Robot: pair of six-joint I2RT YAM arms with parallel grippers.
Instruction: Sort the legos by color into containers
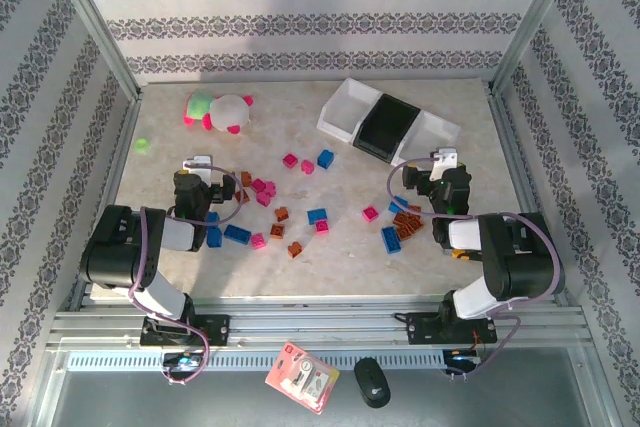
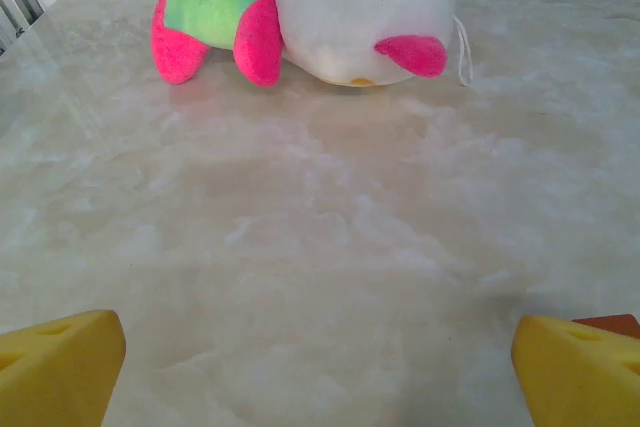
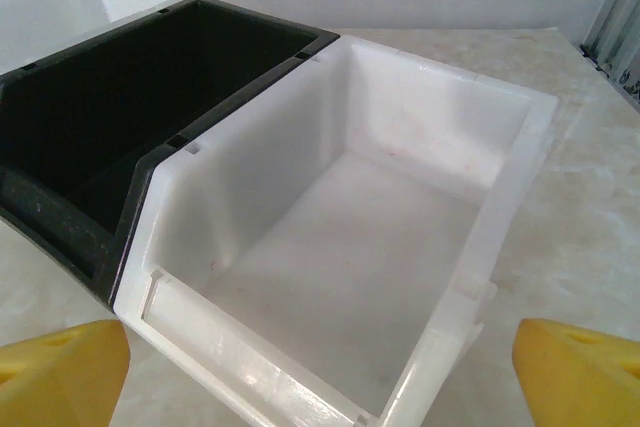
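Pink, blue and orange-brown legos lie scattered across the middle of the table: several pink ones [image 1: 290, 160], several blue ones [image 1: 325, 158], several orange-brown ones [image 1: 281, 214], with clusters near both arms. The containers stand in a row at the back right, a white one [image 1: 345, 107], a black one [image 1: 388, 125] and a white one [image 1: 435, 129]. My left gripper [image 2: 320, 377] is open over bare table, with nothing between its yellow fingertips [image 2: 60, 367]. My right gripper [image 3: 320, 377] is open just in front of the right white container [image 3: 250, 167], beside the black one [image 3: 100, 117]. All three containers look empty.
A pink, white and green plush toy [image 1: 220, 110] lies at the back left, ahead of the left gripper [image 2: 310, 12]. A small light-green piece [image 1: 141, 145] sits near the left wall. Metal frame posts and patterned walls enclose the table.
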